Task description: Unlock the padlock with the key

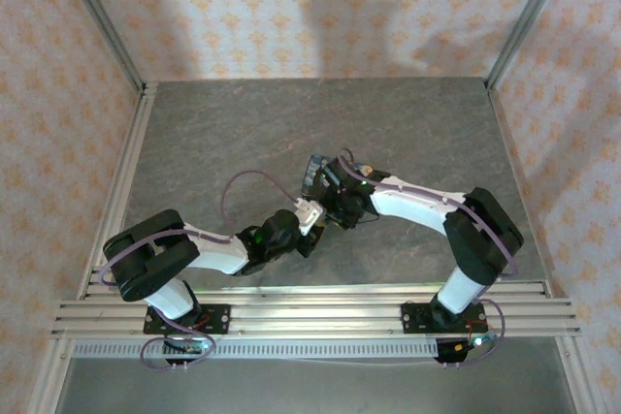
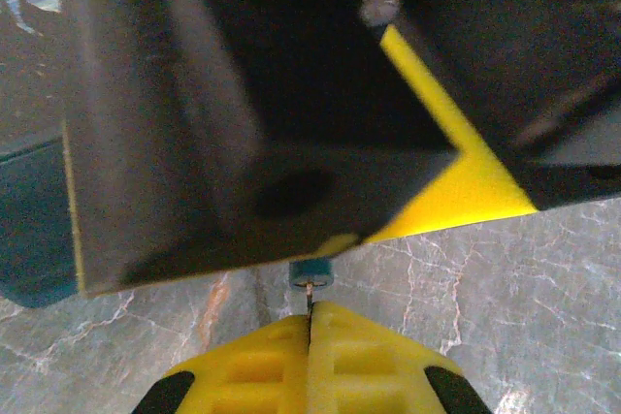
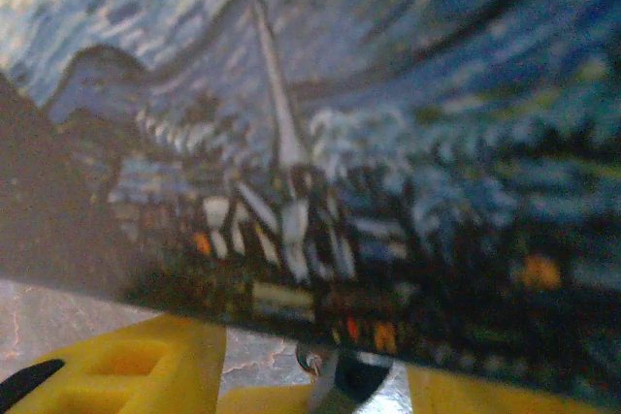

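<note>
The key point(image 2: 310, 296) is a thin metal sliver pinched between the yellow fingertips of my left gripper point(image 2: 310, 311), which is shut on it. Its tip meets the underside of the small blue padlock point(image 2: 312, 273) just ahead. In the right wrist view the padlock point(image 3: 364, 385) sits low between the two yellow fingers of my right gripper point(image 3: 320, 367). These fingers stand apart, with table showing on both sides of the lock. From above, both grippers point(image 1: 315, 218) meet at the table's middle and hide the lock and key.
The Starry Night tin point(image 3: 320, 123) stands right behind the padlock; its corner point(image 1: 315, 174) peeks out beyond the right wrist. The right gripper's black body point(image 2: 272, 104) hangs close over the left fingertips. Grey marble table point(image 1: 213, 133) lies all around, with patterned walls at the sides.
</note>
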Robot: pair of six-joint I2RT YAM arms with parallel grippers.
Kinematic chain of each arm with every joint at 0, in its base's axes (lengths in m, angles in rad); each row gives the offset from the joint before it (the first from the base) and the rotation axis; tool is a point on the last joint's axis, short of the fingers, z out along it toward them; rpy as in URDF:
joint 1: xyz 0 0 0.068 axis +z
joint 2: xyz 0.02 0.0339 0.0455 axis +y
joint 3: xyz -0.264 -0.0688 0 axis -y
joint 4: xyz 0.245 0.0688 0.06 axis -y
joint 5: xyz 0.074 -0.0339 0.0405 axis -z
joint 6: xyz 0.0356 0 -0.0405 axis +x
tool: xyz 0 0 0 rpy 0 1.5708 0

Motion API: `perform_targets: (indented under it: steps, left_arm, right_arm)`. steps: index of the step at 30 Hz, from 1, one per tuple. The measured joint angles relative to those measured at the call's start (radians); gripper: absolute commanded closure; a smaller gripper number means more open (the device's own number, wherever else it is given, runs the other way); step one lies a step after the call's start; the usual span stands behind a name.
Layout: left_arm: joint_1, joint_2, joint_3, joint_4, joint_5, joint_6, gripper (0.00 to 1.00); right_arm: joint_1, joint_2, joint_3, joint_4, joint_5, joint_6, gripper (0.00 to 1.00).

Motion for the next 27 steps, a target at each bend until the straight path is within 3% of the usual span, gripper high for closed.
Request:
perform_targets:
  steps: [14,27]
  left_arm:
    - [0.032,0.014,-0.024,0.021,0.003,-0.07,1.0]
    - [0.034,0.013,-0.045,0.04,0.023,-0.096,1.0]
  right_arm:
    - [0.001,-0.219,-0.106,0.008,0.078,0.028,0.44]
    - [0.042,-0.171,-0.134,0.111,0.082,0.095,0.5]
